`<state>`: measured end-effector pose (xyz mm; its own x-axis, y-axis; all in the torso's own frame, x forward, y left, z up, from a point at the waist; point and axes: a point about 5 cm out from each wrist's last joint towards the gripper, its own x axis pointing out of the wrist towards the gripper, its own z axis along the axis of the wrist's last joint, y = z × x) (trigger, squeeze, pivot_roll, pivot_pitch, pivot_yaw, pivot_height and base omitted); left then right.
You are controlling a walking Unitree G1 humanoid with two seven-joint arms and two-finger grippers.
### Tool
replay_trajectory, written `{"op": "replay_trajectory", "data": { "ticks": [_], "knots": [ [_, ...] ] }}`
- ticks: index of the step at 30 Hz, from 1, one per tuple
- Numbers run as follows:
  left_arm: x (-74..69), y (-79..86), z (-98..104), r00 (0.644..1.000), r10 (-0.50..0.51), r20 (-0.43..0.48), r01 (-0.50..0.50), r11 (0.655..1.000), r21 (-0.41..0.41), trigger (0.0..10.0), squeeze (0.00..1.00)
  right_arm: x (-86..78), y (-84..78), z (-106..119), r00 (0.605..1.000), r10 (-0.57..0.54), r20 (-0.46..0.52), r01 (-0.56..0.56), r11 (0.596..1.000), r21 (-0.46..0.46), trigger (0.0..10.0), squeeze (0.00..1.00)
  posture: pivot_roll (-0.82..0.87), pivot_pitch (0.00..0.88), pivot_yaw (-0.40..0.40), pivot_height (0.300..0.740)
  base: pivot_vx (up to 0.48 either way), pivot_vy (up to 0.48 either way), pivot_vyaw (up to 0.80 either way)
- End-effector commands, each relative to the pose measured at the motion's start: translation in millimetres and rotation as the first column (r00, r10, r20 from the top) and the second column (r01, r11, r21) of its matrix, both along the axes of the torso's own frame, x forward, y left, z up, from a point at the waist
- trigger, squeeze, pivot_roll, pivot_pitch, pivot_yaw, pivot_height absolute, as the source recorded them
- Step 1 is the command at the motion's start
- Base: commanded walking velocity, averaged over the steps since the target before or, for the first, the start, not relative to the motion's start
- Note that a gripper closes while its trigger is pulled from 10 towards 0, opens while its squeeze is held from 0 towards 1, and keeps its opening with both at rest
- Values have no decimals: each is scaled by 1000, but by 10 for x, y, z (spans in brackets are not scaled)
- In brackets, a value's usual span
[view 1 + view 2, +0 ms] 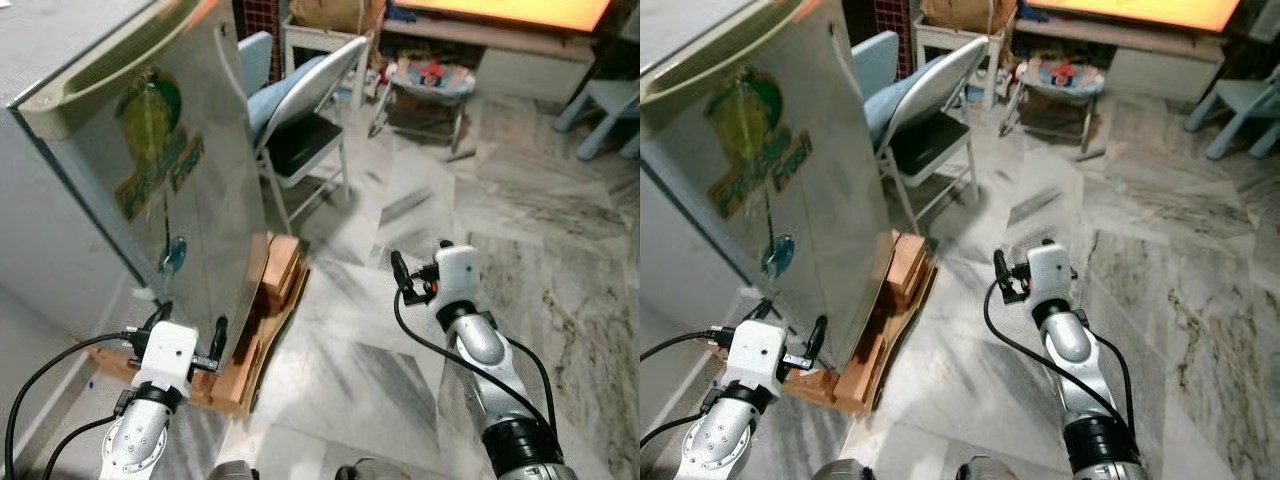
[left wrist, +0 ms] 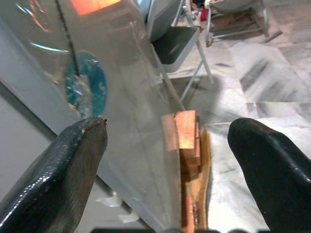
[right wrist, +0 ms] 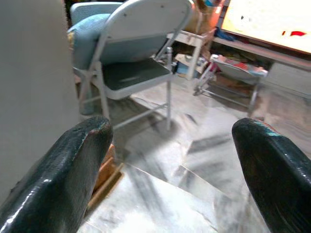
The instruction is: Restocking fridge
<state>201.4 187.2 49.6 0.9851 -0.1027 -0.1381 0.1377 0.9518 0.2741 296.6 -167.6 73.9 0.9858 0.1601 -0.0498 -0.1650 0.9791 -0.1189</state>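
Observation:
The fridge [image 1: 190, 190] stands at the left, its silver door carrying a green sticker [image 1: 150, 140] and a small blue one [image 2: 85, 90]; the door looks shut. My left gripper [image 1: 190, 326] is open, low down at the door's bottom corner, one finger on each side of the door's edge [image 2: 146, 145], holding nothing. My right gripper [image 1: 420, 262] hangs open and empty over the marble floor, to the right of the fridge, pointing toward a folding chair [image 3: 131, 63].
Wooden blocks and cardboard [image 1: 270, 290] lie under the fridge's front corner. The grey folding chair [image 1: 300, 130] with a blue cushion stands just behind the fridge. A baby bouncer [image 1: 430, 85] and a blue child's chair [image 1: 610, 110] are farther back. Marble floor [image 1: 500, 220] lies open to the right.

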Motion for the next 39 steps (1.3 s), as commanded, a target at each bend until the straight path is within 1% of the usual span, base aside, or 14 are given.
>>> {"op": "replay_trajectory", "data": {
  "ticks": [1,3,6,9,15,26,30,34,36,39],
  "knots": [
    [-32,22,-5,1000,10,-7,-10,1000,1,10000,0,-9,-4,-19,1000,4,-10,-4,1000,-6,10000,0,22,54,-20,740,0,0,0],
    [-40,33,-12,1000,20,-13,-20,1000,-3,10000,0,-10,2,-22,1000,6,-11,-6,1000,-6,10000,0,24,55,-20,740,0,0,0],
    [-48,43,-17,1000,26,-17,-27,1000,-6,10000,0,-11,7,-25,1000,7,-13,-7,1000,-6,10000,0,25,56,-20,740,0,480,0],
    [-51,31,-15,1000,7,-15,-6,1000,1,10000,0,-11,9,-31,1000,7,-16,-7,1000,-6,10000,0,26,57,-19,740,0,480,0],
    [-59,13,-17,1000,-11,-12,11,1000,5,10000,0,-23,0,-50,1000,6,-26,-7,1000,-13,10000,0,25,56,-21,740,0,450,-669],
    [-56,-23,-1,999,-32,0,32,999,20,10000,0,-19,2,-52,1000,11,-29,-12,1000,-21,10000,0,25,55,-24,740,0,0,-767],
    [-45,-33,5,1000,-31,3,31,999,21,10000,0,-21,5,-54,999,16,-29,-17,1000,-18,10000,0,25,56,-26,740,0,0,-300],
    [-16,-1,9,1000,2,5,-2,1000,21,10000,0,-17,13,-56,999,19,-36,-20,1000,-19,10000,0,24,63,-28,740,0,0,0],
    [18,121,-19,996,89,-11,-89,996,-6,10000,0,-34,27,-74,998,30,-46,-31,999,-17,10000,0,24,70,-29,740,0,0,0],
    [46,187,-16,991,135,-14,-136,990,-28,10000,0,-50,36,-99,997,39,-62,-40,999,-21,10000,0,23,74,-30,740,0,0,0]
  ]
}}
